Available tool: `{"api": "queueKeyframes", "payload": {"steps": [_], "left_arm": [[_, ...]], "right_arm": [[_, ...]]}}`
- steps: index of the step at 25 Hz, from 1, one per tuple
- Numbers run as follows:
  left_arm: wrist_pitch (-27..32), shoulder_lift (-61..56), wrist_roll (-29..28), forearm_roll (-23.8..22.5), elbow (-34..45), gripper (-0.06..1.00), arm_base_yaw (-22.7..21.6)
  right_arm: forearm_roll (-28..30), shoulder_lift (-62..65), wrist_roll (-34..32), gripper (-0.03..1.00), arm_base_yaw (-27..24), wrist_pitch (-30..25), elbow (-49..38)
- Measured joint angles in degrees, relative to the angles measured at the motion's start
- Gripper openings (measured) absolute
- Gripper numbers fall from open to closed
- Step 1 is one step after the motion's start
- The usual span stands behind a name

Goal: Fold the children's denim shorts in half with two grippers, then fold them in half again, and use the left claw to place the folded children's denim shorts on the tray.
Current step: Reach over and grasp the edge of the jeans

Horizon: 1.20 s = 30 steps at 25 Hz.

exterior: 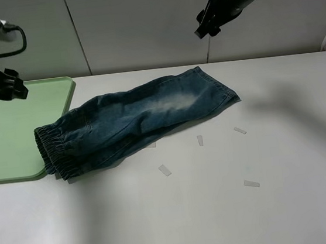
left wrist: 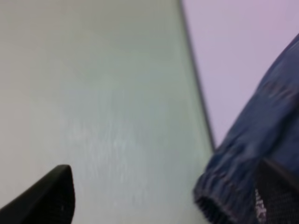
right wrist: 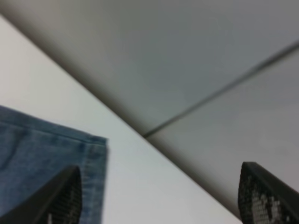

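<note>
The left end effector (exterior: pixel 17 90) hangs above the far edge of the tray. Its two black fingers (left wrist: pixel 49 198) are spread wide with nothing between them. The right end effector (exterior: pixel 206 28) is high above the bench, at 12 o'clock of the shorts' hem, and its textured black fingers (right wrist: pixel 63 198) are likewise apart and empty.

The denim shorts (exterior: pixel 133 122) lie on the white bench (exterior: pixel 232 214), folded into a long band that runs from 8 o'clock to 2 o'clock in the high view. The gathered elastic waistband is at the 8 o'clock end, just lapping the tray's edge. The stitched hem is at the 2 o'clock end, with a faded pale patch midway.

The tray (exterior: pixel 5 137) is smooth pale-green plastic with rounded corners and a low rim, and sits at 9 o'clock of the shorts. Small pale strips (exterior: pixel 164 170) dot the bench at 5 o'clock.

Only the left wrist view shows the waistband's puckers close up. Only the right wrist view shows the hem's seam, blurred.
</note>
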State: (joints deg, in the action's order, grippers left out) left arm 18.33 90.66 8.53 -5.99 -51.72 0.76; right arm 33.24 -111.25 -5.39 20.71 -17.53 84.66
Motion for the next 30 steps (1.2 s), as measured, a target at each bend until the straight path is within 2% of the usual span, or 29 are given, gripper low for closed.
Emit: {"api": "queueKeyframes", "payload": {"steps": [5,6,7,8,11,12,16,17,22,26,27,28,30], "left_arm": [[2.5,-15.0,2.5,0.3,0.0,0.76,4.8],[3.3,-17.5,2.6,0.3,0.0,0.77,5.6],[4.4,-20.3,2.8,0.3,0.0,0.79,6.2],[6.5,-26.1,2.8,0.2,0.0,0.86,6.6],[9.3,-33.6,2.6,0.2,0.0,0.94,6.7],[9.3,-33.6,2.6,0.2,0.0,0.94,6.7],[15.2,-50.4,2.5,0.2,0.0,0.99,6.7],[16.9,-54.2,2.5,0.3,0.0,0.99,6.7],[24.6,-69.6,0.9,2.7,0.0,0.99,6.7],[29.9,-76.9,-0.9,3.5,0.0,0.99,6.7],[31.1,-77.7,-1.1,3.6,0.0,0.99,6.7],[31.1,-77.7,-1.1,3.6,0.0,0.99,6.7],[34.7,-80.4,-1.3,3.9,-0.1,0.99,6.7]], "right_arm": [[-2.1,6.0,0.0,0.52,0.0,-3.5,0.0],[-4.1,9.6,0.0,0.53,0.0,-5.0,0.0],[-5.3,11.0,0.0,0.54,0.0,-5.6,0.0],[-6.3,12.4,0.0,0.57,0.0,-6.5,0.0],[-9.8,16.5,0.0,0.66,0.0,-9.7,0.0],[-9.8,16.5,0.0,0.66,0.0,-9.7,0.0],[-13.4,21.6,0.0,0.69,0.3,-15.5,0.0],[-13.9,24.3,0.0,0.69,1.5,-19.4,0.0],[-14.3,31.0,0.1,0.69,8.4,-26.8,0.0],[-14.4,32.9,0.1,0.69,11.0,-28.2,0.0],[-14.5,34.2,0.2,0.69,12.9,-29.4,0.0],[-14.5,36.9,-0.4,0.69,17.1,-31.2,0.0],[-14.5,37.6,-0.9,0.69,18.1,-31.6,0.0]]}}
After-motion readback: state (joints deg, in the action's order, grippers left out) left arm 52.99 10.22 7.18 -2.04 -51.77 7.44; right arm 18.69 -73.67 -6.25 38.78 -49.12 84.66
